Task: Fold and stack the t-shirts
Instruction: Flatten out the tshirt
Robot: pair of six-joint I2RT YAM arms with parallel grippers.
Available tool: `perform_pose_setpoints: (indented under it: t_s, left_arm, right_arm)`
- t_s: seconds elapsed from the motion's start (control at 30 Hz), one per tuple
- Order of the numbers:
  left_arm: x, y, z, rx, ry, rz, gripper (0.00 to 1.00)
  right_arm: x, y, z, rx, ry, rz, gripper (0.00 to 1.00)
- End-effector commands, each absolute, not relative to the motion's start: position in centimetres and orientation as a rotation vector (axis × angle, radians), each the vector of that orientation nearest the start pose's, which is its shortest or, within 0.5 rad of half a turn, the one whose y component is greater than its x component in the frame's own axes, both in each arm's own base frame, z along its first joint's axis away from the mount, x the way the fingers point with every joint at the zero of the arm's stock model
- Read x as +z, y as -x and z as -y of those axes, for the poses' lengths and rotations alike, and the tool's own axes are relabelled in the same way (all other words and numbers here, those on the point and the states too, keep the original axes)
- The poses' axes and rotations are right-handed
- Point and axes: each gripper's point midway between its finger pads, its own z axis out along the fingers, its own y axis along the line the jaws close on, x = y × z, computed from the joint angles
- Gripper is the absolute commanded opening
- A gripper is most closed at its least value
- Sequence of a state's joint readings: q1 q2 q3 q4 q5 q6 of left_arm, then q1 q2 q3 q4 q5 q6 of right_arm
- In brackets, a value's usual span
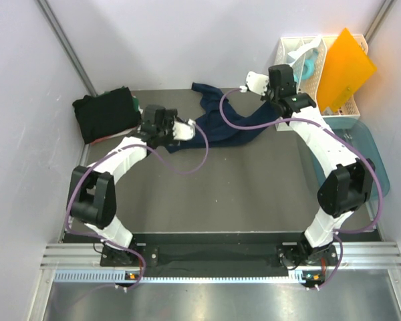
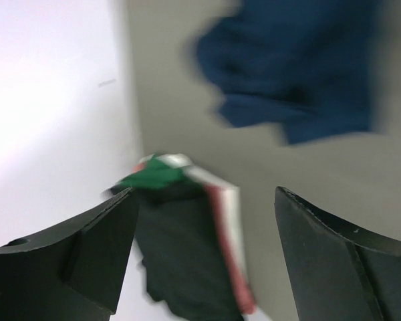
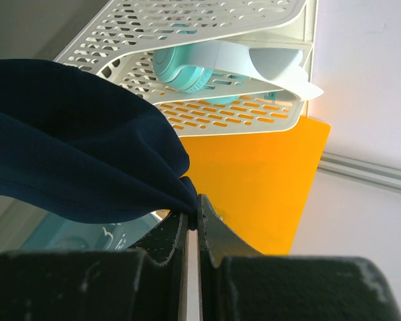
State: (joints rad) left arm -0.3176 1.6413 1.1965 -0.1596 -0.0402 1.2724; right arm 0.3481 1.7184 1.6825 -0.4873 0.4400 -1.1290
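Counting on the grey table point(image 1: 240, 194): two arms, two grippers, t-shirts in two places. At twelve o'clock, one navy t-shirt point(image 1: 214, 130), crumpled and pulled long, with one end lifted toward one o'clock. At ten o'clock, against the wall, one dark folded pile point(image 1: 107, 115), black with a green edge on its three o'clock side; cannot tell how many shirts inside. Between that pile and the navy cloth, the left gripper point(image 1: 186, 128), at the shirt's nine o'clock end; raised above it, not touching. From the left wrist, two fingers point(image 2: 87, 254) set wide apart and gripping nothing, with the dark folded pile point(image 2: 180, 267) at six o'clock and the navy t-shirt point(image 2: 294, 73) blurred at one o'clock. At one o'clock from above, the right gripper point(image 1: 254, 81), raised off the table. From the right wrist, jaws together, clamped on one fold of the navy t-shirt point(image 3: 73, 154). Behind that fold, one white slotted rack point(image 3: 187, 20) with one teal round object point(image 3: 184, 67) in it, and one orange sheet point(image 3: 254, 187) leaning beside it. At three o'clock from above, one teal tub point(image 1: 374, 157).
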Motion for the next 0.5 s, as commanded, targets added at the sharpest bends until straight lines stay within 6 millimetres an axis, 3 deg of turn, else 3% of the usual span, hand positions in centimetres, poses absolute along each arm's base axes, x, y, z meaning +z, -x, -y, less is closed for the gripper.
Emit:
perform_pose_setpoints:
  t_s: [0.0, 0.27, 0.47]
  left_arm:
    - [11.0, -43.3, 11.8, 0.398, -1.903, -1.471, 0.86]
    - [9.7, -45.0, 13.5, 0.336, -2.064, -1.28, 0.84]
    - [7.9, -45.5, 13.1, 0.288, -2.193, -1.259, 0.81]
  right_arm:
    - [32.3, -49.0, -7.1, -0.909, 1.186, -1.739, 0.01]
    - [32.5, -49.0, -7.1, -0.919, 1.186, -1.738, 0.01]
    - [32.5, -48.9, -7.1, -0.918, 1.179, -1.74, 0.01]
